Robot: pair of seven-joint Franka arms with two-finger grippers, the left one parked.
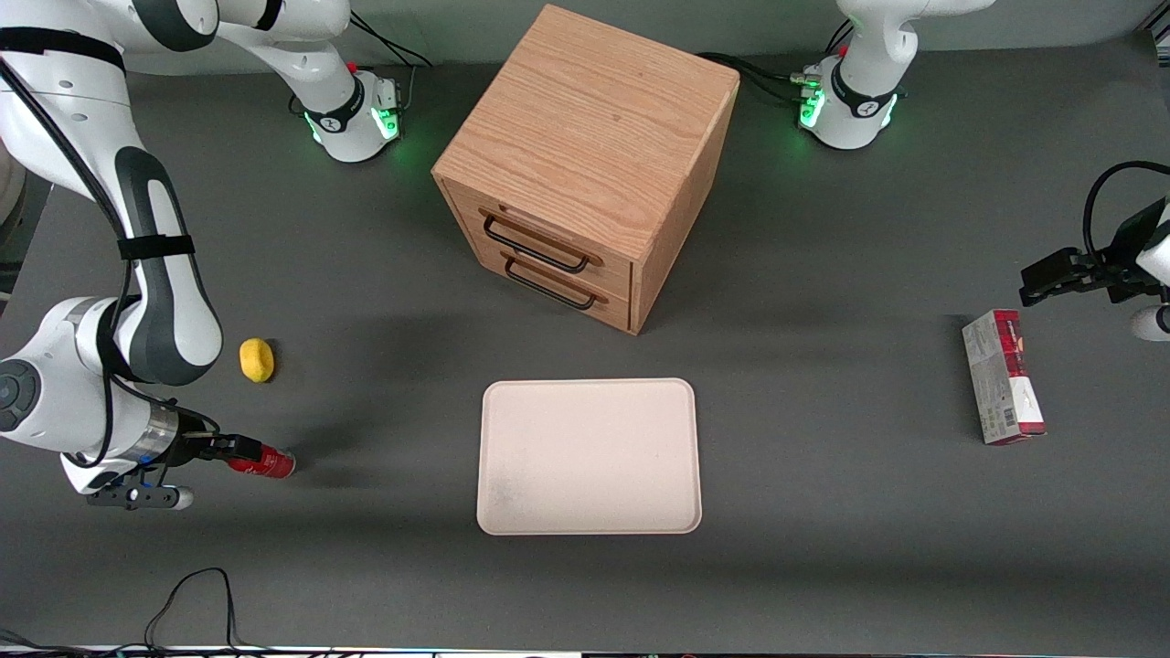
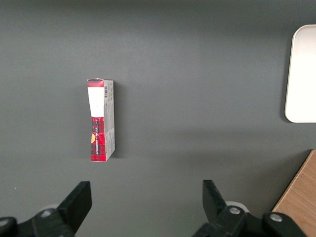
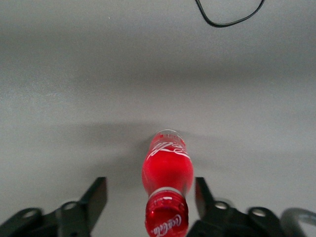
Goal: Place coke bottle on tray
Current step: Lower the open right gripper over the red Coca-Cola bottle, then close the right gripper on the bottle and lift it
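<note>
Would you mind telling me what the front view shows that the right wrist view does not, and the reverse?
Only the front view shows the tray, the wooden drawer box, the lemon and the red-and-grey carton, with the coke bottle standing on the table toward the working arm's end. Only the right wrist view shows the white lettering on the bottle, and that the fingers stand apart from it on either side. Both show the bottle and the open gripper at it.
</note>
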